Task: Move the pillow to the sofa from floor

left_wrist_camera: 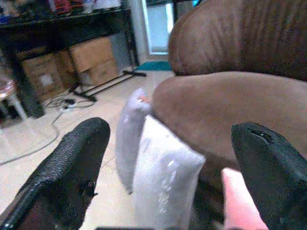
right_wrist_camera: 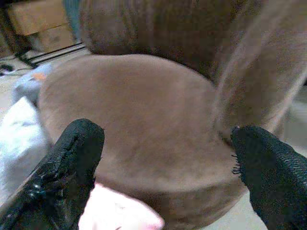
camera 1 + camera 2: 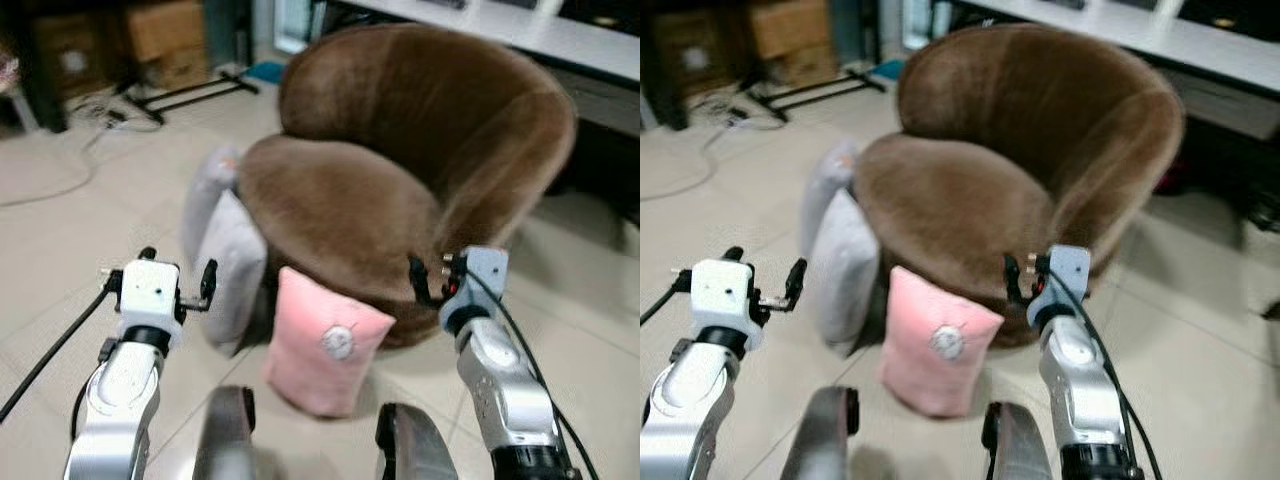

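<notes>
A pink pillow [image 3: 325, 342] with a small round emblem stands on the tiled floor, leaning against the front of the brown round sofa [image 3: 400, 170]. My left gripper [image 1: 170, 132] is raised to the left of the pillow, open and empty, and faces the grey cushions and the sofa's side. My right gripper [image 2: 165, 133] is raised just right of the pillow near the sofa's front edge, open and empty, with the sofa seat ahead of it. A corner of the pink pillow [image 2: 117, 213] shows just below the right gripper's fingers.
Two grey cushions [image 3: 228, 255] lean against the sofa's left side. Cardboard boxes [image 3: 165, 40], a black stand and cables [image 3: 100, 115] lie at the back left. A white counter [image 3: 560, 40] runs behind the sofa. Open tile floor [image 3: 580, 300] lies to the right.
</notes>
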{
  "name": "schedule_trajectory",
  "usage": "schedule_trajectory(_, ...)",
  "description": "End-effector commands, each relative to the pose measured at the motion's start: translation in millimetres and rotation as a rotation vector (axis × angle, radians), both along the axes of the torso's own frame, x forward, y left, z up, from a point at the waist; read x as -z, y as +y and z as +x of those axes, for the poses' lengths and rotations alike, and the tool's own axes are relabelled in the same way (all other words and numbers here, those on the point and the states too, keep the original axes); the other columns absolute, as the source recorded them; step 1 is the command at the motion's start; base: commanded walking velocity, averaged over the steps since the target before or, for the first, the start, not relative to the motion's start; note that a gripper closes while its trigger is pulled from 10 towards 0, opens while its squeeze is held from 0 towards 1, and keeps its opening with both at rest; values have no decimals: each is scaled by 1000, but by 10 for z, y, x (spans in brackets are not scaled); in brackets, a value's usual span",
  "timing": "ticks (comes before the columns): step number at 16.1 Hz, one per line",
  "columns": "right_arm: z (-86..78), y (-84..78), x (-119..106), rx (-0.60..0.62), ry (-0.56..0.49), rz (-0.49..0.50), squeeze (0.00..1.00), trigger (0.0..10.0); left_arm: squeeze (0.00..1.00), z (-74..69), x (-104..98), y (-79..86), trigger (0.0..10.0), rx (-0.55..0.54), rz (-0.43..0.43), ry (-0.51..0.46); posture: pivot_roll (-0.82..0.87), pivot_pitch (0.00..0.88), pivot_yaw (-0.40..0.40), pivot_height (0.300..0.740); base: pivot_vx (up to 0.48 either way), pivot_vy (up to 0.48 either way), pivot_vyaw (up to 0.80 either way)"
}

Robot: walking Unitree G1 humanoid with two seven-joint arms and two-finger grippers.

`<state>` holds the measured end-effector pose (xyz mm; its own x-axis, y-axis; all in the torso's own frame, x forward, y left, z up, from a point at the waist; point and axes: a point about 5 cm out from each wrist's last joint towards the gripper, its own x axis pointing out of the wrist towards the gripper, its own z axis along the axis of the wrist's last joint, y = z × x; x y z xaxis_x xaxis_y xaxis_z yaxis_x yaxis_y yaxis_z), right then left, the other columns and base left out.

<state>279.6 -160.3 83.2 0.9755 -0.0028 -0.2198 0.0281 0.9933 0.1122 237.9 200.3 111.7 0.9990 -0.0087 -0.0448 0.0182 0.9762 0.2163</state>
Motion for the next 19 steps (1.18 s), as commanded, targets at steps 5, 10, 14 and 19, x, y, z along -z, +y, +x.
schedule_trajectory(5, 30, -92, -33, 27, -12, -2, 0, 10000, 0, 18, -49, -77, 10000, 39, -8, -24, 32, 0, -90, 590, 324, 0, 0)
schedule_trajectory(10, 50, -49, -36, -16, -7, -66, 0, 10000, 0, 18, -47, -81, 10000, 42, -4, -24, 32, 0, -90, 590, 337, 0, 160)
schedule_trajectory(14, 53, -48, -37, -13, -12, -39, 0, 10000, 0, 28, -49, -94, 10000, 42, -5, -23, 34, 0, -94, 590, 329, 0, 313)
schedule_trajectory(19, 72, -45, -42, -25, -17, -32, 0, 10000, 0, 36, -49, -100, 10000, 28, 16, -31, 36, 0, -99, 590, 179, 0, 0)
